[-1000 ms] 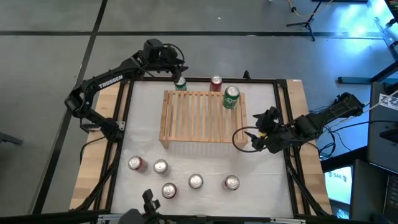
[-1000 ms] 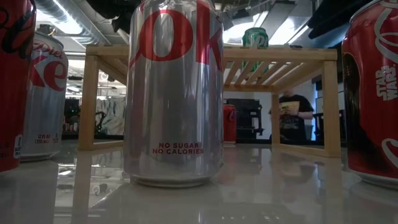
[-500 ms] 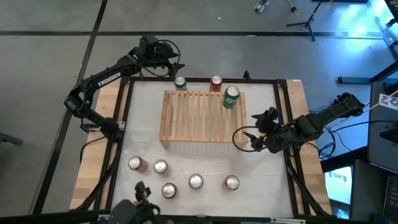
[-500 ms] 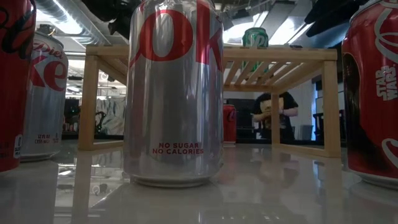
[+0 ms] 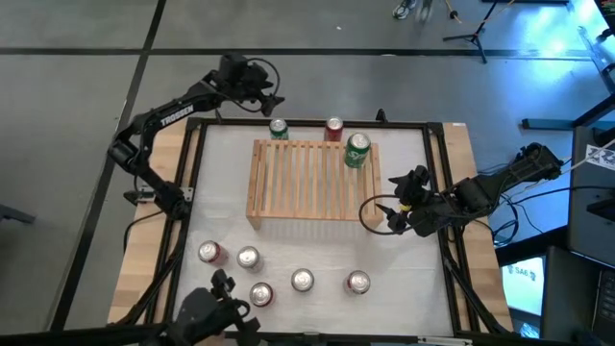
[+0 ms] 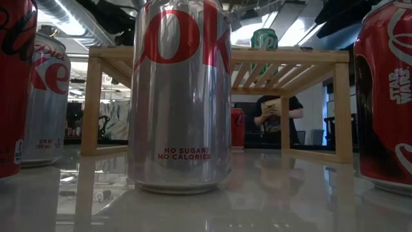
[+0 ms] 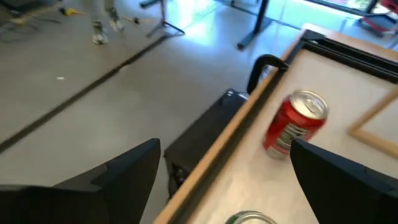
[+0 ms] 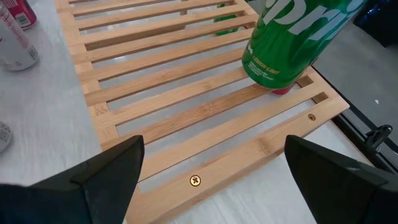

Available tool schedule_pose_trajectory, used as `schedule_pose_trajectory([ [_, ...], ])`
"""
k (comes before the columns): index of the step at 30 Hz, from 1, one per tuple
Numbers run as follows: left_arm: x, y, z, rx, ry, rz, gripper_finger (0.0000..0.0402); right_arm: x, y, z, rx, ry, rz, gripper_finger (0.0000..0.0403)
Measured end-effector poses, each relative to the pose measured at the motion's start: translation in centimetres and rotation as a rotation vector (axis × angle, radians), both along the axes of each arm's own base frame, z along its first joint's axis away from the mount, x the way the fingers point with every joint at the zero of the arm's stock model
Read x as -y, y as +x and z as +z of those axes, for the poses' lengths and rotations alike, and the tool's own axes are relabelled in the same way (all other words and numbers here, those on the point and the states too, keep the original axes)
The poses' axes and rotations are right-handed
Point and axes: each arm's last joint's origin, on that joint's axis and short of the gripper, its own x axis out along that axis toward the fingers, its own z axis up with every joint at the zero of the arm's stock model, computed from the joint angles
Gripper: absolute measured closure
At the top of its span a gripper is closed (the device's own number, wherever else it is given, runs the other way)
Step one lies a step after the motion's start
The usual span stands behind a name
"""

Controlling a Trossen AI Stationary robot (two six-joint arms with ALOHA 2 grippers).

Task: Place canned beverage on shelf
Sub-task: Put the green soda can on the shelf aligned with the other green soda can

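The light wooden shelf (image 5: pixel 312 181) stands mid-table on its short legs. A green Sprite can (image 5: pixel 357 149) stands upright on the slats at the far right corner; it also shows in the right wrist view (image 8: pixel 298 37). A second green can (image 5: pixel 279 128) and a red can (image 5: pixel 333 128) stand on the table just behind the shelf. My left gripper (image 5: pixel 270 100) is open and empty above the far table edge, behind the green can; its wrist view shows the red can (image 7: pixel 297 121). My right gripper (image 5: pixel 392 215) is open and empty beside the shelf's right end.
Several red and silver cans (image 5: pixel 303 281) stand in a loose row near the table's front edge and fill the low view (image 6: pixel 180 96). A dark frame (image 5: pixel 442 192) rims the table. A dark object (image 5: pixel 213 312) sits at the near edge. A person (image 6: pixel 273 116) stands in the room behind.
My left gripper has drawn back a little from the green can behind the shelf, toward the table's far edge and left. The dark object at the near edge has shifted. The person in the room behind has moved leftward in the low view.
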Motion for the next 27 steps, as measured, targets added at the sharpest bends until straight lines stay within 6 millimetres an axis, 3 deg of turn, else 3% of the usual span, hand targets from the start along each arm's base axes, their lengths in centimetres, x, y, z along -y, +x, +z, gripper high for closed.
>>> schedule_pose_trajectory([
  [12,-0.9,0.7,-3.4,-0.116,-0.132,0.015,0.0052,0.0,0.0,0.0,0.0,0.0,0.0,0.0021],
  [20,-0.6,1.2,-3.5,-0.193,-0.077,0.113,0.0052,0.0,0.0,0.0,-0.001,0.0,0.0,0.0021],
  [27,0.3,2.3,-3.6,-0.199,-0.074,0.088,0.0052,0.0,0.0,0.0,-0.001,0.0,0.001,0.0021],
])
